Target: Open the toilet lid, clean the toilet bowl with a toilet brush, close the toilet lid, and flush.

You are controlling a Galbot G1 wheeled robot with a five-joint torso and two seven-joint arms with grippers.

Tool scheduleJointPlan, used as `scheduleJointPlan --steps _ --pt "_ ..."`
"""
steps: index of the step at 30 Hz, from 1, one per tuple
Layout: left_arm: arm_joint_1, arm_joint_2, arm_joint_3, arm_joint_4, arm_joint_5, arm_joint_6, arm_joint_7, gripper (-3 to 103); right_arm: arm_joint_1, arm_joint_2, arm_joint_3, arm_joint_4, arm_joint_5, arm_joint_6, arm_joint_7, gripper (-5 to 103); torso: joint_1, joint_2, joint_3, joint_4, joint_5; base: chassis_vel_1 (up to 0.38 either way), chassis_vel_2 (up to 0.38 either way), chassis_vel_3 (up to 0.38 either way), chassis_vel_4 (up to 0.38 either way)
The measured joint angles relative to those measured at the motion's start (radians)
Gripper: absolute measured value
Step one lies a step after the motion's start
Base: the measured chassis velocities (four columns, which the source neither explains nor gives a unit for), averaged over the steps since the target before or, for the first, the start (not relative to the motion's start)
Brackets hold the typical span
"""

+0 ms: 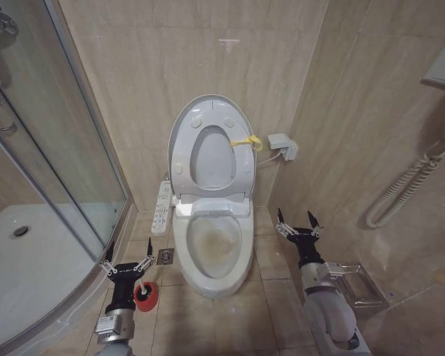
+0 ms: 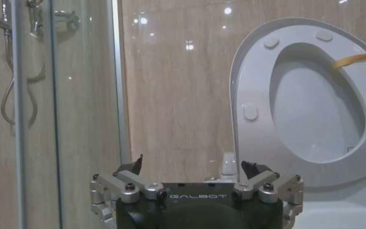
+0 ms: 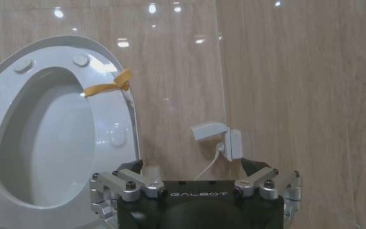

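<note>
The toilet lid (image 1: 211, 159) stands raised against the back wall, showing through the hole of the raised seat ring (image 1: 184, 141). A yellow strap (image 1: 246, 141) is tied at its right edge. Below it the toilet bowl (image 1: 179, 237) lies uncovered, with yellowish-brown stains inside. The toilet brush's red holder (image 1: 146, 296) sits on the floor left of the bowl. My left gripper (image 1: 126, 256) hangs open just left of that holder and above it. My right gripper (image 1: 295, 219) hangs open to the right of the bowl, holding nothing. Both wrist views look at the raised lid (image 2: 316, 109) (image 3: 49, 143).
A glass shower enclosure (image 1: 52, 148) with a white tray (image 1: 30, 259) takes up the left. A white button panel (image 1: 162, 206) lies along the bowl's left side, near a floor drain (image 1: 165, 256). A wall box (image 1: 282, 144), a coiled cord (image 1: 404, 189) and a metal holder (image 1: 356, 285) line the right wall.
</note>
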Motion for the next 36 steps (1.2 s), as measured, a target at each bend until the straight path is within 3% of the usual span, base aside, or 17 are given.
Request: scheduleJointPlan --steps 30,36 --pt "-0.053 -0.016 0.014 0.057 0.006 -0.016 0.012 100 0.0 0.0 0.0 0.0 0.0 0.0 0.0 100 0.0 0.0 0.0 0.0 0.0 -0.053 0.057 0.054 -0.054" --pt "-0.062 -0.018 0.025 0.132 0.031 -0.04 -0.012 100 0.0 0.0 0.0 0.0 0.0 0.0 0.0 100 0.001 0.0 0.0 -0.0001 0.0001 -0.063 0.041 0.046 -0.055"
